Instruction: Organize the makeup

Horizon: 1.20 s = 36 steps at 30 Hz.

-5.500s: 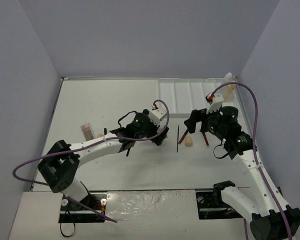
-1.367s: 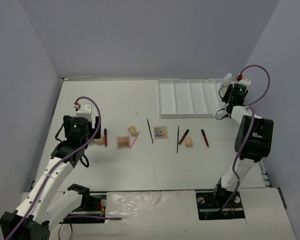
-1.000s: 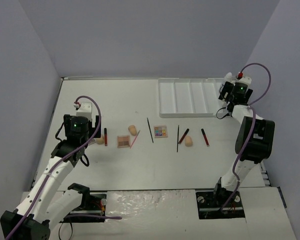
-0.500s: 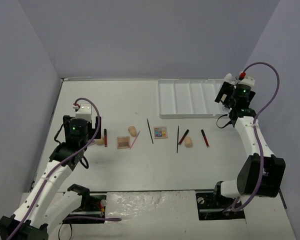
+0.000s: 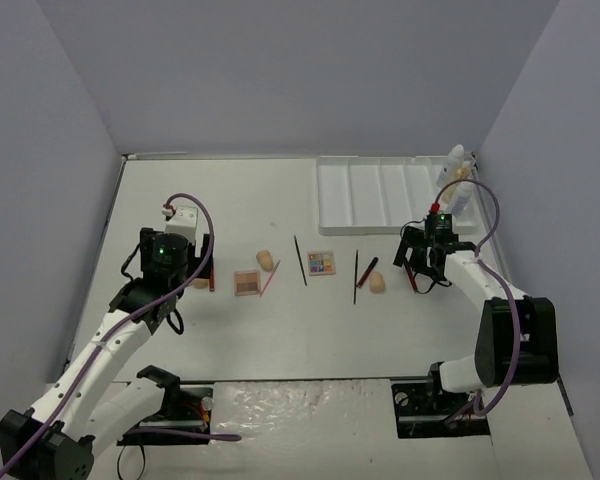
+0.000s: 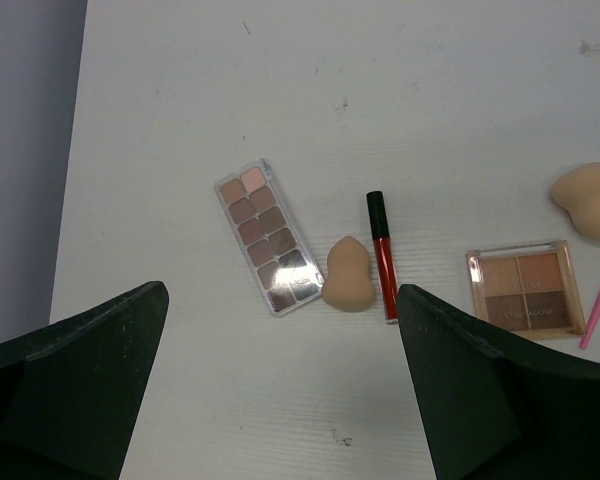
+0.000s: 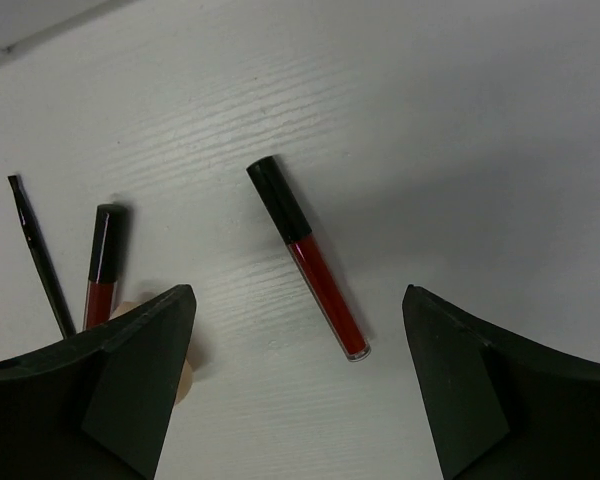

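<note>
My right gripper (image 5: 420, 268) is open and hovers over a red-black lipstick tube (image 7: 310, 262), which lies between its open jaws (image 7: 295, 400). Left of it lie a second lipstick (image 7: 102, 265) and a black pencil (image 7: 40, 255). My left gripper (image 5: 175, 282) is open and empty (image 6: 280, 400). Ahead of it lie a long eyeshadow palette (image 6: 268, 235), a peach sponge (image 6: 347, 288), a red lipstick (image 6: 382, 255) and a square brown palette (image 6: 525, 290). A second sponge (image 5: 265, 261), a colourful palette (image 5: 321, 263) and a third sponge (image 5: 377, 284) lie mid-table.
The white divided tray (image 5: 380, 195) stands at the back right. A white bottle and an amber bottle (image 5: 458, 180) stand by its right end, near the wall. A pink pencil (image 5: 270, 279) and two black pencils (image 5: 300, 261) lie among the row of items.
</note>
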Motion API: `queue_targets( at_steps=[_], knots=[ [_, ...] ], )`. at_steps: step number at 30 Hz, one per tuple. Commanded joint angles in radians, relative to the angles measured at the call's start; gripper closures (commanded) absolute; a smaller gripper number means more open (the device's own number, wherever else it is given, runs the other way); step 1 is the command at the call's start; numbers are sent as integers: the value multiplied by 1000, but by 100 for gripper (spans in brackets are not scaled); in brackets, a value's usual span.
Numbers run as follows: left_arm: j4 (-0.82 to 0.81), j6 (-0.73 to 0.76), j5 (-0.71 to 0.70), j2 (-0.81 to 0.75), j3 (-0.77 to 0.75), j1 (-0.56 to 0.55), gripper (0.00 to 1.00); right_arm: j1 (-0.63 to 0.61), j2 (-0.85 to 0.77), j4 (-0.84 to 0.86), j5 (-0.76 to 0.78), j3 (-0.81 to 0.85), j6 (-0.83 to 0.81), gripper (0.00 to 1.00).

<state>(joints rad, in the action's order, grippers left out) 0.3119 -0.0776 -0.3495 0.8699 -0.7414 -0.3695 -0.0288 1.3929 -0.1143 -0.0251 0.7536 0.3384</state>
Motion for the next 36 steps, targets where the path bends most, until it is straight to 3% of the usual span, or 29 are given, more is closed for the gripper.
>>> queue_targets(
  at_steps=[1, 13, 15, 20, 21, 28, 32, 36],
  knots=[
    [-51, 9, -12, 20, -41, -12, 3, -15, 51, -7, -18, 29, -32, 22],
    [-53, 12, -9, 1, -38, -17, 3, -95, 200, -19, 13, 74, -45, 53],
    [-54, 16, -13, -7, -36, -17, 3, -95, 211, -20, 21, 81, -45, 67],
    [-55, 17, -12, -19, -35, -17, 3, -95, 221, -32, 69, 109, -53, 89],
    [-56, 19, -12, -23, -35, -17, 3, -95, 222, -44, 89, 124, -58, 99],
    [-59, 21, -11, -29, -35, -17, 3, -126, 240, -143, 188, 438, -137, 100],
    [-56, 22, -15, -35, -35, -16, 3, -102, 372, -167, 331, 669, -268, 100],
    [-57, 26, -19, -32, -34, -16, 3, -41, 525, -168, 348, 852, -328, 100]
  ],
)
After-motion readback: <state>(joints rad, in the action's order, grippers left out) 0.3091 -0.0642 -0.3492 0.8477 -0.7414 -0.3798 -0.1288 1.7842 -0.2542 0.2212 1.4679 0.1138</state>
